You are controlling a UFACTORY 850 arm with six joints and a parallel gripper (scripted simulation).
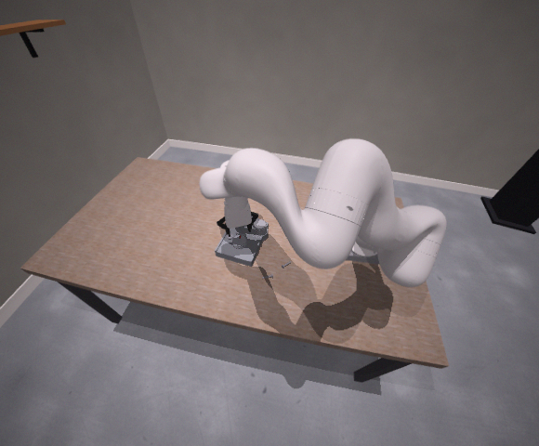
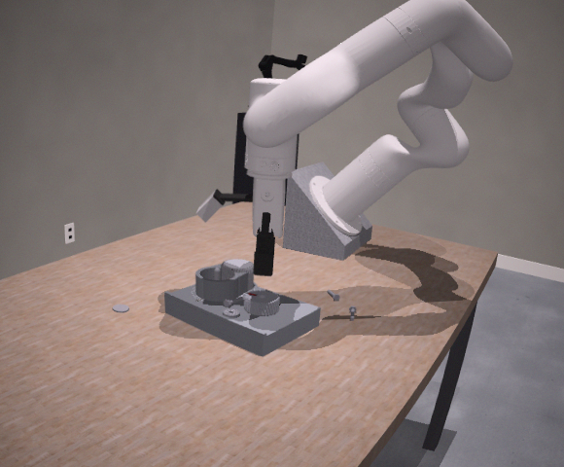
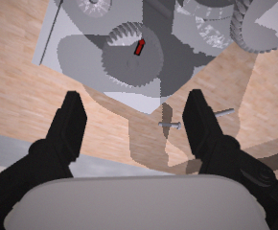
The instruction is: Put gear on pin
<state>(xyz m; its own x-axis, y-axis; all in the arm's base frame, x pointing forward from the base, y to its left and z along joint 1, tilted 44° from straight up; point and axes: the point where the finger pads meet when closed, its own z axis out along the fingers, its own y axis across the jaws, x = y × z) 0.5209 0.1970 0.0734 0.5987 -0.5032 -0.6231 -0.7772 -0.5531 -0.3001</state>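
The grey timing case (image 2: 242, 313) lies on the wooden table. The gear with the red arrow (image 2: 262, 302) sits flat on the case near its right corner. In the wrist view the gear (image 3: 131, 59) lies above the fingers, and its arrow (image 3: 140, 47) points up and slightly right. A short pin with a small round collar (image 2: 230, 311) stands on the case just left of the gear. My gripper (image 2: 264, 259) hangs upright above the case, close over the gear. In the wrist view the gripper (image 3: 136, 120) is open and empty. The arm hides most of the case in the top view (image 1: 238, 249).
A large ring-shaped gear housing (image 2: 222, 281) stands on the case's far side, close to the fingers. Two loose bolts (image 2: 333, 295) (image 2: 352, 313) lie on the table right of the case. A small flat disc (image 2: 120, 307) lies to its left. The arm's wedge base (image 2: 322, 221) stands behind.
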